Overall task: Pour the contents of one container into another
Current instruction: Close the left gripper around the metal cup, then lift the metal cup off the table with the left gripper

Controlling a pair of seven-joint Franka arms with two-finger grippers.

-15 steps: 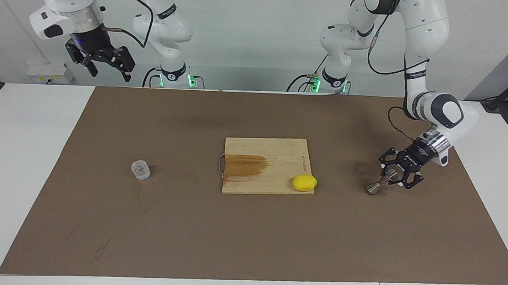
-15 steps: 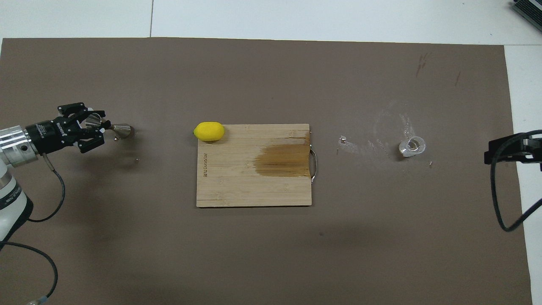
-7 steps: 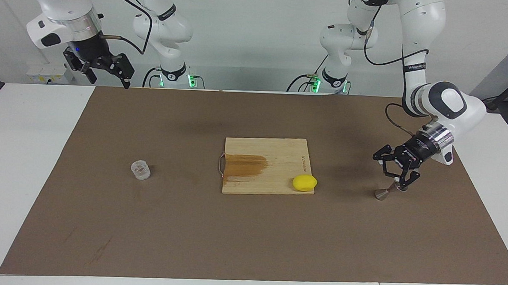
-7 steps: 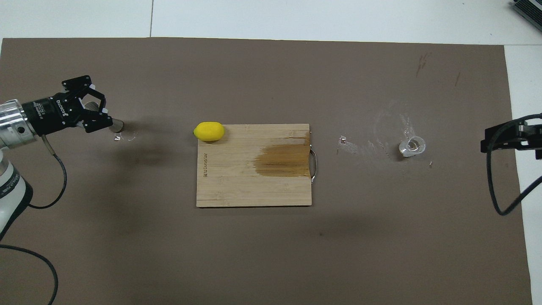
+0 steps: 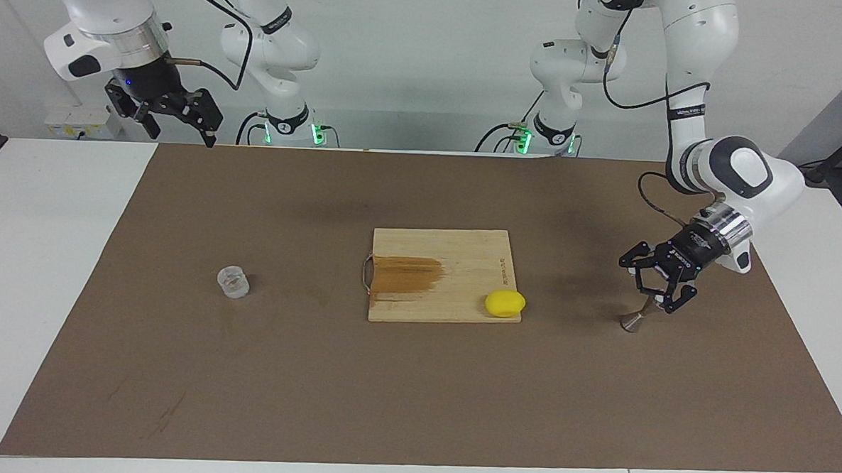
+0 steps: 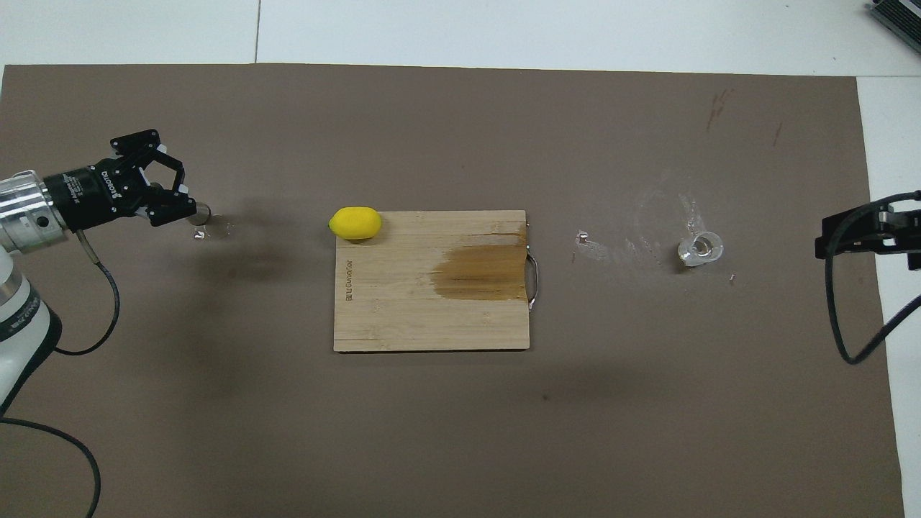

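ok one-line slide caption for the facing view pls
Left gripper grips the tilted metal jigger on the mat; the glass cup waits untouched, right gripper raised.

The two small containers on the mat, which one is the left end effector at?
The metal jigger, hourglass-shaped, at the left arm's end of the mat; the left end effector is at its upper cone. The clear glass cup stands alone.

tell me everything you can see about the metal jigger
The jigger is a small silver-grey metal piece with an hourglass shape: two cones joined at a narrow waist. It stands tilted, its lower cone on the brown mat toward the left arm's end of the table, apart from the cutting board and lemon. Its upper cone sits between the fingers of the left gripper, which holds it. Its inside cannot be seen.
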